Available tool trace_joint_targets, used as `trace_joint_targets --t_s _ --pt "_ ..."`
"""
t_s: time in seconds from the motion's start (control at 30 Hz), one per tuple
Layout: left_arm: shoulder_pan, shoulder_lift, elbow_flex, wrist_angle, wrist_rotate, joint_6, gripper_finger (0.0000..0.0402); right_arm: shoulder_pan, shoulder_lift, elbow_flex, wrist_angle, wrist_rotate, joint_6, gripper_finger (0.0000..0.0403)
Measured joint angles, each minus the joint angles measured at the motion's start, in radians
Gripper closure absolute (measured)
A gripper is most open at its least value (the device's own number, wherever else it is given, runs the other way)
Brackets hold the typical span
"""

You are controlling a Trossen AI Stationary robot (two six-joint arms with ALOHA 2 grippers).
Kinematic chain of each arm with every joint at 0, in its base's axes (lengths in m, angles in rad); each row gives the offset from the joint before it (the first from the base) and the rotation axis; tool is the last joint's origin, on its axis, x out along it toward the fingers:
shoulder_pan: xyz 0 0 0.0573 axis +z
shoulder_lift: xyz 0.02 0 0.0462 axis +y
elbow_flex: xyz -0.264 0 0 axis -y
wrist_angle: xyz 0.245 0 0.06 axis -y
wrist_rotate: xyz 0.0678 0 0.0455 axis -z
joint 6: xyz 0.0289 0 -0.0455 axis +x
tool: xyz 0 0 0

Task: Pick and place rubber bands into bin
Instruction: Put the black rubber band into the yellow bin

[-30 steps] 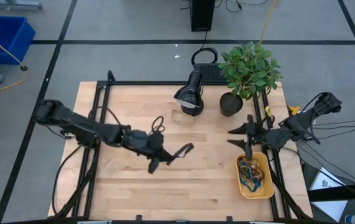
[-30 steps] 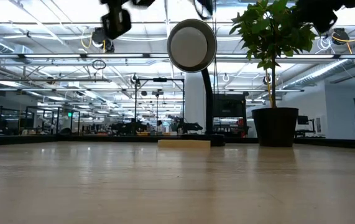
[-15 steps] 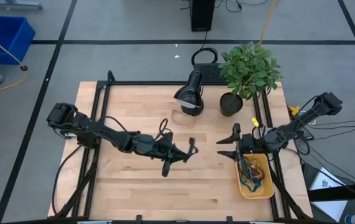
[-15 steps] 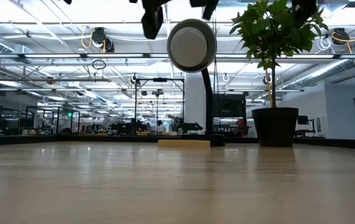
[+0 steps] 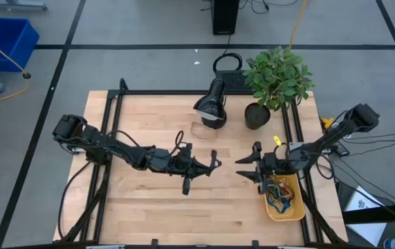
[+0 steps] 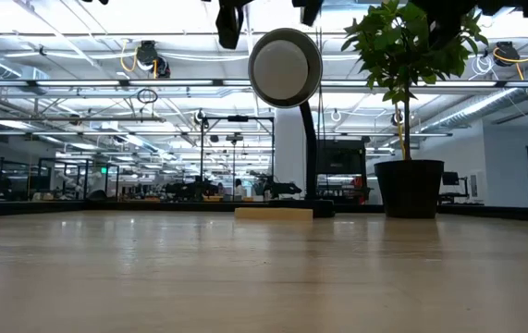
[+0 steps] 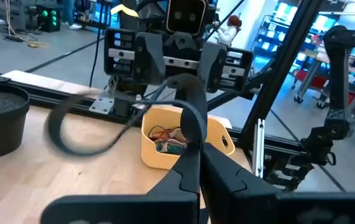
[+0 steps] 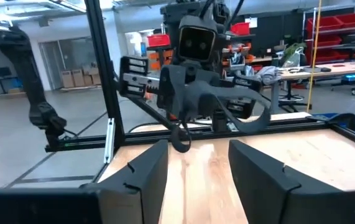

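My left gripper (image 5: 214,164) is over the middle of the table, pointing level toward the right edge, shut on a black rubber band (image 7: 102,118). The band also shows in the right wrist view as a black rubber band (image 8: 252,115) looping out from the fingers. My right gripper (image 5: 242,168) faces it from the right, a short gap away, open with nothing between its fingers (image 8: 137,177). The yellow bin (image 5: 284,197) sits at the table's near right, just behind the right gripper, with several coloured rubber bands (image 5: 279,190) lying in it. My left gripper pinches the black band between its two shut fingertips, on one stretch of the loop (image 7: 196,134). The fingers come level from the table's left. The rest of the loop (image 7: 59,127) arcs up and out to one side, slack and lifted clear of the table.
At the far side stand a black desk lamp (image 5: 211,104) and a potted plant (image 5: 274,79), with a small tan block (image 5: 204,130) on the wood in front of the lamp. The black frame rails (image 5: 295,131) run along the table's edges. Bare wood (image 5: 155,207) lies near and left.
My left gripper has gone a little toward the right edge and rolled to level, carrying the black band. My right gripper has come a little nearer and toward the left from above the bin's far end, tipping to point level at the left gripper, still open.
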Motion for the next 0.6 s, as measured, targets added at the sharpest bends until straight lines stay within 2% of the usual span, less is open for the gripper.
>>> trace_joint_targets --t_s 0.23,0.4,0.6 --pt "0.000 0.000 0.000 0.001 0.000 -0.002 0.0388 -0.054 0.078 0.000 0.104 -0.010 0.009 0.0243" --pt "0.000 0.000 0.000 0.001 0.001 0.005 0.0395 -0.121 0.126 0.000 0.176 -0.151 0.075 0.0243" --pt "0.000 0.000 0.000 0.000 0.001 0.006 0.0391 -0.179 0.189 0.028 0.204 -0.228 0.132 0.0243"
